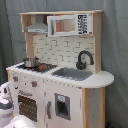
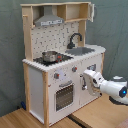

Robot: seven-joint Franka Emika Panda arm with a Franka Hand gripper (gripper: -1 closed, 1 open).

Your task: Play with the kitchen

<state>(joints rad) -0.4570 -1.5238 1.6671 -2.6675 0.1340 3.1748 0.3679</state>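
The kitchen [image 2: 62,60] stands upright on a wooden floor [image 2: 95,115] against a grey curtain [image 2: 10,50]; a steel pot [image 2: 50,56] sits on its stovetop, black faucet [image 2: 75,39] by the sink; the arm's hand [image 2: 86,76] is right at the lower cabinet front next to the oven [image 2: 64,96]; its fingers are apart.

Your kitchen [image 2: 60,75]: matt white panels, pale wood frame. Pot [image 2: 50,56] at 10 o'clock of the sink [image 2: 82,51] is shiny metal. Faucet [image 1: 84,59] is glossy black. Arm [image 2: 112,87] is smooth white plastic.
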